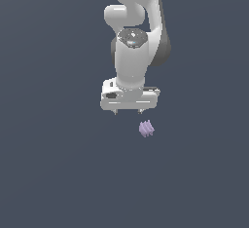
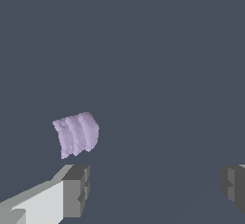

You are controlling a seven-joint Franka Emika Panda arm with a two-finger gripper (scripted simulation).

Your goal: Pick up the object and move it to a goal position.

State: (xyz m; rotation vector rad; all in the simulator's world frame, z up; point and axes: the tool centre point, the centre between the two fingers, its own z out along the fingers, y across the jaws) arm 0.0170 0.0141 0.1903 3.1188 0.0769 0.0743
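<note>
The object (image 1: pixel 146 128) is a tiny pale lilac-purple lump with ridged sides, lying on the dark grey floor. My white gripper (image 1: pixel 128 111) hangs just above it and slightly toward the exterior view's left, pointing down. In the wrist view the object (image 2: pixel 76 134) lies outside the gap, just beyond one grey fingertip (image 2: pixel 76 189). The other fingertip (image 2: pixel 233 187) is far across the picture, so the jaws stand wide open and hold nothing.
A plain dark grey floor (image 1: pixel 58 173) surrounds the object on all sides. The white arm (image 1: pixel 133 22) rises from the gripper toward the top of the exterior view.
</note>
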